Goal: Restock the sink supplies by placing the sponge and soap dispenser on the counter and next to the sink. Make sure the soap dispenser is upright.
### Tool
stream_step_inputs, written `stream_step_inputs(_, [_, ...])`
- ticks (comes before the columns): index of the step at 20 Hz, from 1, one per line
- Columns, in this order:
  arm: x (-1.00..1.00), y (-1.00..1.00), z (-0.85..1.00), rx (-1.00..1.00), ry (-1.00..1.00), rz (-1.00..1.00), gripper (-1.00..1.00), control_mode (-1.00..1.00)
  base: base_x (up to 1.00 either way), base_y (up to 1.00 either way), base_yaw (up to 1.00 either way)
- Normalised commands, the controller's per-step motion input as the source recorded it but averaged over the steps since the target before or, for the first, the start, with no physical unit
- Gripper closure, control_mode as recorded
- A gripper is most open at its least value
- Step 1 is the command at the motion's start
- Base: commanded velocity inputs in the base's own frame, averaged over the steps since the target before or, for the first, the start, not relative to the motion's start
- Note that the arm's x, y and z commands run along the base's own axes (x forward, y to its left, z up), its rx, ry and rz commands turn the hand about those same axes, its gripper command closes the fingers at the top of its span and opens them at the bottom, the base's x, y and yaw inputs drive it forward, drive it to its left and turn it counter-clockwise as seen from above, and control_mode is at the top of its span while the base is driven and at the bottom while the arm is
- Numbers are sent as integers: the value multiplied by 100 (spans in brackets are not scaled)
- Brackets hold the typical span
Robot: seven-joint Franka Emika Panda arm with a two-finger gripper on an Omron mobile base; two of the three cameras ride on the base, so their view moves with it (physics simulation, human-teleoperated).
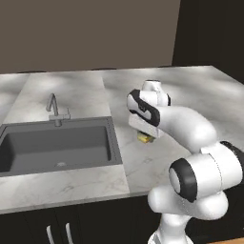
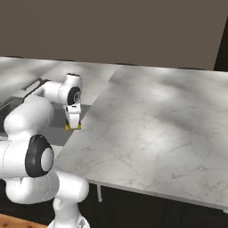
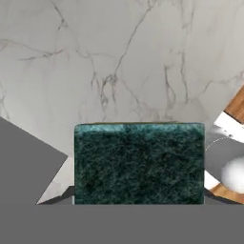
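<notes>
The sponge (image 3: 139,162) sits directly under the end effector (image 1: 146,135), its green scrub face turned up toward the hand camera and its long axis running across the view, so it lies crosswise between the fingers. In the base views a sliver of its yellow body shows at the fingertips, which appear closed on it. It hangs low over the marbled surface (image 1: 162,157), just right of the sink (image 1: 57,143) rim. Judging from this, the coming move is mostly straight down.

Marbled counter (image 1: 71,183) with sunken sink (image 1: 57,147)
</notes>
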Motion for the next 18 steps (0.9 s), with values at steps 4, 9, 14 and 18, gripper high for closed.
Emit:
stream_step_inputs(4, [100, 24, -77, -12, 2, 0, 100, -100, 0, 0, 0])
stream_step_inputs(9, [95, 27, -56, -9, -2, -1, 100, -100, 0, 0, 0])
stream_step_inputs(14, [56, 2, -49, -2, -11, -1, 100, -100, 0, 0, 0])
stream_step_inputs(18, [25, 0, -76, 0, -8, -2, 100, -100, 0, 0, 0])
